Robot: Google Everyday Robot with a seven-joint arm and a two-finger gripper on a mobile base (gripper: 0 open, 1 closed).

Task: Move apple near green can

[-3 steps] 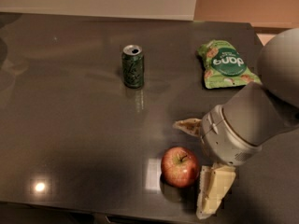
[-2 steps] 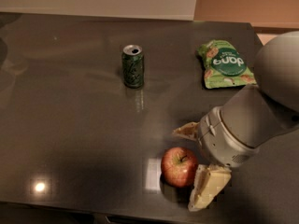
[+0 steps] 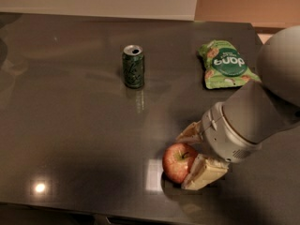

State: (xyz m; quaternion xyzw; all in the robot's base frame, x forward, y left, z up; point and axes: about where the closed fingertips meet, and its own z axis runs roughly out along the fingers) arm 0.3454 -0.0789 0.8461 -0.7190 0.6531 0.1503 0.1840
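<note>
Camera view: the apple [image 3: 177,163] sits close to the near edge of the surface [image 3: 70,125], right of its middle, stem up. My end effector [image 3: 186,162] straddles it from the right with its fingers spread, one on the far side and one on the near side, so that closing would catch its widest part. I judge nothing gripped yet. The green can [image 3: 133,66] stands upright well apart, toward the far edge, so the apple must travel that way and leftward. A snack bag [image 3: 226,64] lies flat near the far right corner, off that path.
</note>
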